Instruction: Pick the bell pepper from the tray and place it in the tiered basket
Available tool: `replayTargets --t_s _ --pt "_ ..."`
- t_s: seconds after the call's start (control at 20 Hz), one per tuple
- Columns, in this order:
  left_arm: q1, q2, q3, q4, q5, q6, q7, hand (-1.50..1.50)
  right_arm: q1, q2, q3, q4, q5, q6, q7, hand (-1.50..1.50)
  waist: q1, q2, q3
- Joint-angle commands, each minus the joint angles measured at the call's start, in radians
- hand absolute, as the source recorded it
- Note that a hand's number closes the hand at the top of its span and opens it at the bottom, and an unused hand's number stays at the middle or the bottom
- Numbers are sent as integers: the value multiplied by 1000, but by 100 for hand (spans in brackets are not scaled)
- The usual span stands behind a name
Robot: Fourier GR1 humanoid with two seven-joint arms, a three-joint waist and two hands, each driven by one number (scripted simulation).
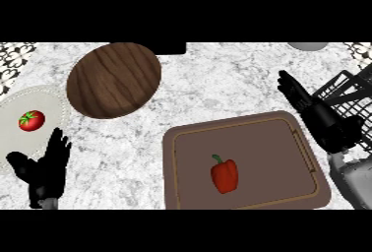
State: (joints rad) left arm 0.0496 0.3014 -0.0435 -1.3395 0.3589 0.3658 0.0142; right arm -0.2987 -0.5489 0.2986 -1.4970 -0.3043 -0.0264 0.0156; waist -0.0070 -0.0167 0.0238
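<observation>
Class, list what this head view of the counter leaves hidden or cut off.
- Tiered basket: cut by the right edge, partly behind the right hand; its tiers cannot be made out.
- Grey object: cropped by the top edge.
- White plate holding the tomato: cut by the left edge.

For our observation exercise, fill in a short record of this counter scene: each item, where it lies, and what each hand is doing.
bell pepper: red, lying on the tray, untouched
tray: brown, at lower right of the counter
tiered basket: black wire, at right edge
tomato: on the pale plate, far left
wooden board: oval, upper left
left hand: open, resting at lower left
right hand: open, between tray and basket, holding nothing
</observation>
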Motion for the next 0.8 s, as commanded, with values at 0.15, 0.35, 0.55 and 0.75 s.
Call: replayTargets --t_s 0.15,0.35,0.55,0.75 --pt "-71 147 -50 -67 -169 -12 -53 0 80 186 -47 -123 -8 -278 48 150 -32 7 -23" --pt "-66 191 -40 -74 -190 -15 -60 0 238 39 -127 44 149 -456 146 150 -142 17 -39" --pt "-81 234 -62 -93 -221 -43 -42 0 387 213 -121 -89 224 -763 129 -150 -107 -2 -28" --pt "-116 259 -70 -122 -227 -65 7 0 532 160 17 -354 387 -866 270 -150 -71 -1 -31"
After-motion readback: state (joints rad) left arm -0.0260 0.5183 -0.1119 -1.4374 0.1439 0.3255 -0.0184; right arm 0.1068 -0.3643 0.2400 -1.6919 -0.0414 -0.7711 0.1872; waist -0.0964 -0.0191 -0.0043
